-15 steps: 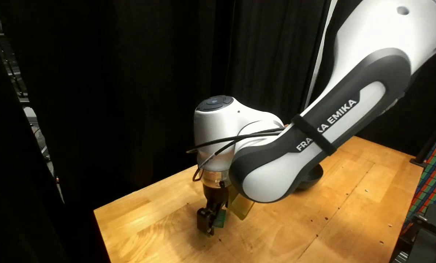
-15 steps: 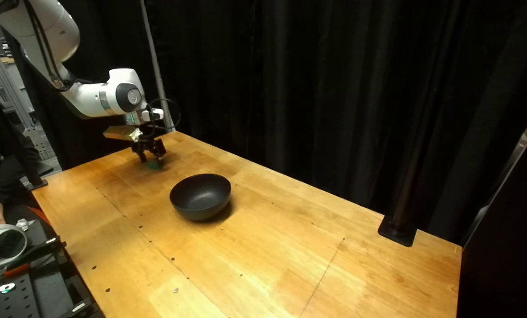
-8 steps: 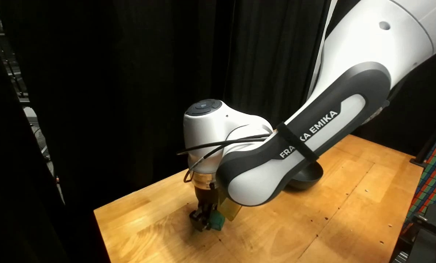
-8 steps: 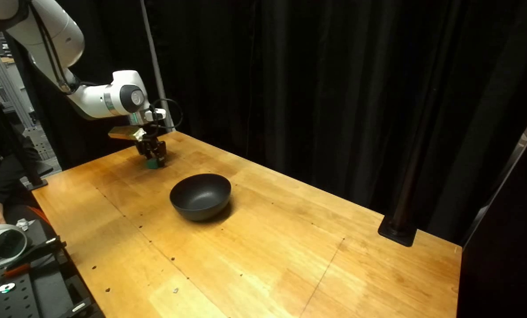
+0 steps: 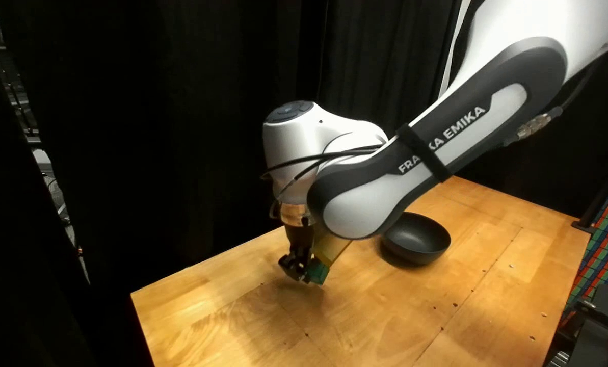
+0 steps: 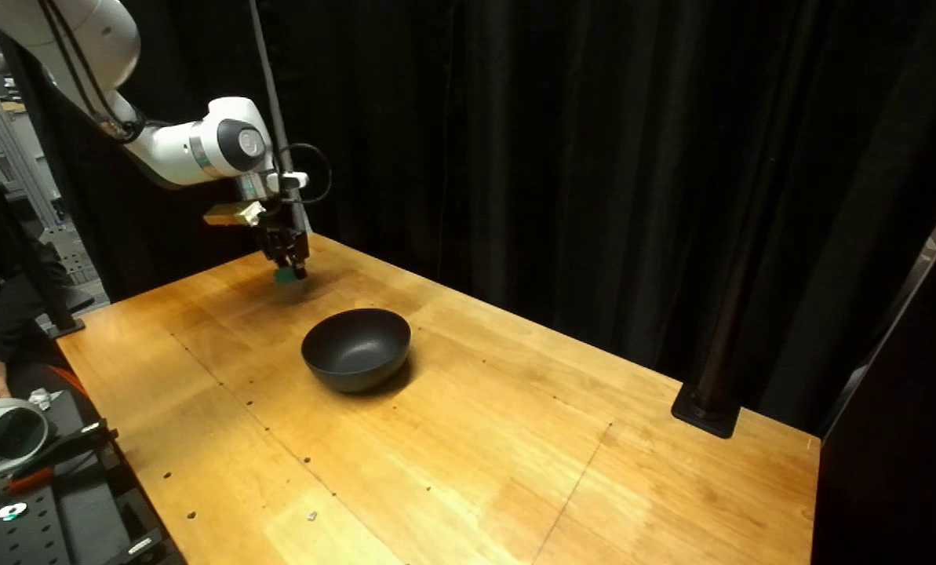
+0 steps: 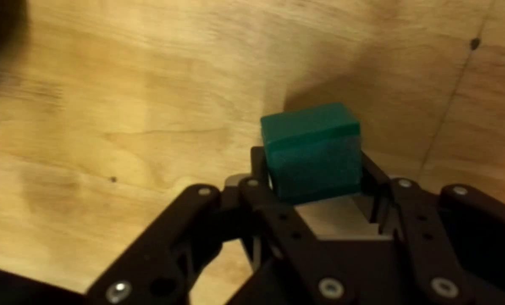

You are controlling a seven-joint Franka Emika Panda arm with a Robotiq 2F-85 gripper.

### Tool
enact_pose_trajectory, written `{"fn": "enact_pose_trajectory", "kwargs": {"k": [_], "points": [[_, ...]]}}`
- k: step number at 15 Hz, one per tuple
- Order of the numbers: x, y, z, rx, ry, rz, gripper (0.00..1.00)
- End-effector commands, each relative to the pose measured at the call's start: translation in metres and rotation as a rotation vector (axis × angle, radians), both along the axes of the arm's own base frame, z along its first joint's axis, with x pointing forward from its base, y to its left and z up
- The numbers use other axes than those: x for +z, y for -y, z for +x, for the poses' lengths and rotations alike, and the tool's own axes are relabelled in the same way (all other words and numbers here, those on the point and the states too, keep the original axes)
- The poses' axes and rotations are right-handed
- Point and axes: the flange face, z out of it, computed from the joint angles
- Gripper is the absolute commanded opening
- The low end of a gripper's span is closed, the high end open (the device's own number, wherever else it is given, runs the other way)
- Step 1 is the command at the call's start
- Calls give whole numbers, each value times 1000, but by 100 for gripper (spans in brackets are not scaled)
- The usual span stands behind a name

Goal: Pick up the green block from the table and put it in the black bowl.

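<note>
the green block [image 7: 313, 119] is being pinched by the hand [image 7: 313, 160] and is being held just over the surface [image 6: 468, 455], onto which a shadow [image 7: 337, 91] is being cast below the hand. the black bowl [image 6: 358, 353] is being borne by the surface near the hand but apart from it; in an exterior view its rim is being slightly overlapped by the arm [image 5: 370, 209]. a yellowish box-like part [image 6: 231, 213] is being carried near the top of the hand. behind the hand, a black curtain [image 6: 562, 196] is being shown in both exterior views. well apart from the hand, a black post base [image 6: 707, 411] is being supported near the surface's edge. on the arm above the hand, "fra" and "ka emika" are being displayed, the part between being covered by a black strap [image 5: 424, 153].
</note>
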Motion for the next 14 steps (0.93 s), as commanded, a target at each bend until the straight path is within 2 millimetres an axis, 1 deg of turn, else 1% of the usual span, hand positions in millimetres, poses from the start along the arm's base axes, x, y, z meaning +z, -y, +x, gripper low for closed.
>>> {"fn": "enact_pose_trajectory", "kwargs": {"k": [1, 3, 5, 8, 10, 11, 12, 13, 14], "points": [[58, 54, -2, -112, 63, -102, 24], [80, 89, -6, -168, 60, -124, 24], [92, 121, -18, -218, 43, -136, 24], [101, 172, -41, -316, 41, -129, 24], [100, 200, -54, -375, 39, -126, 24], [101, 211, -58, -406, 49, -128, 41], [103, 219, -60, -429, 62, -132, 51], [103, 224, -61, -451, 85, -140, 74], [105, 228, -63, -467, 107, -142, 76]]}}
